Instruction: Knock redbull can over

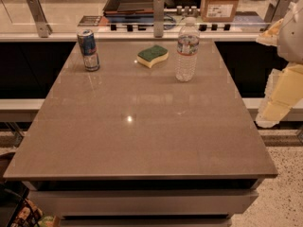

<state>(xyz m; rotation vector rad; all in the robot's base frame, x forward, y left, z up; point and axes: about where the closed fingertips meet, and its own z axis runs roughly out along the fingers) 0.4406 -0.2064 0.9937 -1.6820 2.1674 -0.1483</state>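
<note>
Risks clipping the water bottle (187, 51) at 1 o'clock on crossing from the gripper (284, 91) at 3 o'clock — open and empty — to the redbull can (88, 50), upright at 10 o'clock.

Shows blue and silver panels with a red logo on the redbull can (88, 50) far left of the jaws, green over yellow on the sponge (152, 56), a white-and-red label on the clear bottle (187, 51) nearer them, and cream yellow on the gripper (281, 96) at the right edge.
</note>
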